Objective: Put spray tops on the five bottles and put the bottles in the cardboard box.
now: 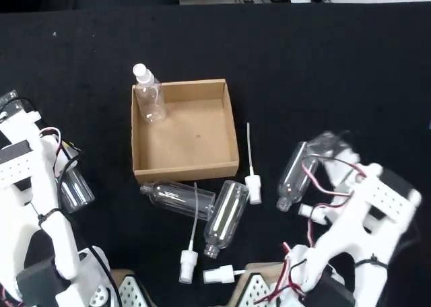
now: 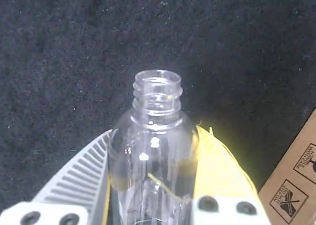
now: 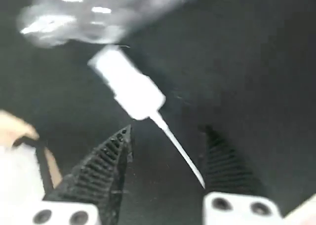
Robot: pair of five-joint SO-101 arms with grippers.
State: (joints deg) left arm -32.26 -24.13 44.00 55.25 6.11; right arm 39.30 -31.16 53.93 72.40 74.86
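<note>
My left gripper (image 2: 155, 132) is shut on a clear bottle (image 2: 155, 136) with a bare threaded neck; in the high view this bottle (image 1: 74, 187) is left of the cardboard box (image 1: 229, 122). One bottle with a spray top (image 1: 149, 95) stands in the box's far left corner. Two uncapped bottles (image 1: 178, 198) (image 1: 225, 216) lie in front of the box, and another bottle (image 1: 296, 165) lies to the right. My right gripper (image 3: 168, 132) is open, with a loose spray top (image 3: 131, 89) just beyond its fingers and the top's thin tube running between them.
More loose spray tops lie on the black cloth: one (image 1: 252, 182) right of the box, two (image 1: 188, 260) (image 1: 219, 275) near the front edge. A corner of the box (image 2: 291, 185) is beside my left gripper. The arm bases stand at the front.
</note>
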